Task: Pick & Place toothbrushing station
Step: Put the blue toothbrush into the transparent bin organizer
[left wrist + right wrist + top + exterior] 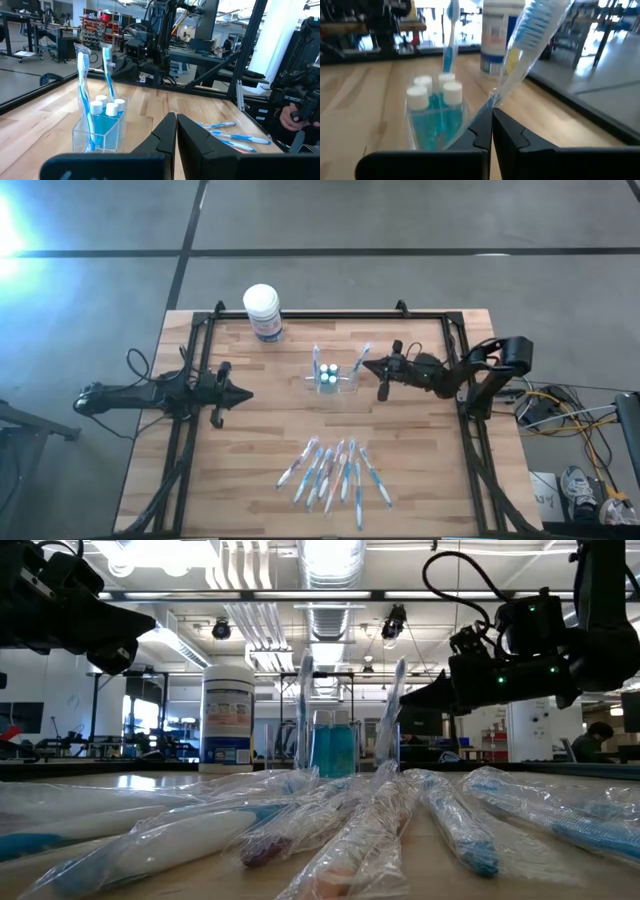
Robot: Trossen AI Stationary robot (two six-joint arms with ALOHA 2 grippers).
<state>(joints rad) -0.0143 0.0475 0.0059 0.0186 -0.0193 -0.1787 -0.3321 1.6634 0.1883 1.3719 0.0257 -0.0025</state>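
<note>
Wrapped toothbrushes (pixel 330 830) lie in a fan nearest the low camera, well in front of the clear holder (pixel 330 383). The holder stands mid-table, carrying four white-capped blue bottles (pixel 435 90) and two upright brushes. The right gripper (pixel 368 366) sits just beside the holder, fingers clenched on a wrapped brush (pixel 530 37) that leans at the holder's edge, seemingly not yet fully seated. The left gripper (pixel 244 393) waits well apart from the holder, fingers clenched on nothing. White tub (pixel 262 311) stands behind the holder. Judgement: station partly stocked; about nine brushes left to place.
</note>
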